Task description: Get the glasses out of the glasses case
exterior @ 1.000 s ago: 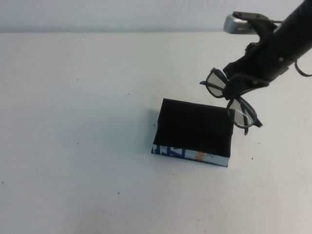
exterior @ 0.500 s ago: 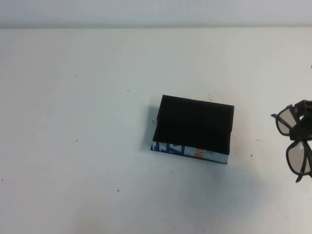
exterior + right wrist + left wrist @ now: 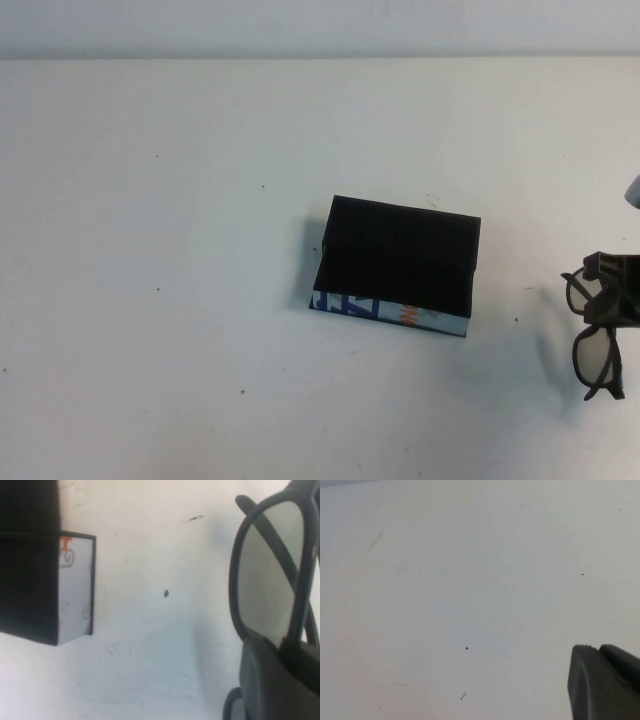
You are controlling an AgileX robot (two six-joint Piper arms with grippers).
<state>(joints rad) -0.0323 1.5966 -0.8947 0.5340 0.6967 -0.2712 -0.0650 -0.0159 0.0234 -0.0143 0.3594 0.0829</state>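
The glasses case (image 3: pixel 390 312) is a shallow black box in the middle of the table, and its near white wall carries blue and orange lettering. Its black inside holds nothing. My right gripper (image 3: pixel 613 298) is at the right edge of the high view, shut on the dark-framed glasses (image 3: pixel 597 352), which hang low over the table well to the right of the case. The right wrist view shows one greyish lens (image 3: pixel 270 580) above my gripper (image 3: pixel 280 652) and a corner of the case (image 3: pixel 75 595). My left gripper (image 3: pixel 598 649) hangs over bare table, fingers together and empty, outside the high view.
The white tabletop (image 3: pixel 180 300) has small dark specks. Its far edge (image 3: pixel 300 55) meets a pale wall at the top of the high view.
My right gripper has carried the glasses from above the case's far right corner out to the right edge of the table, then a little lower and nearer. The case has not moved.
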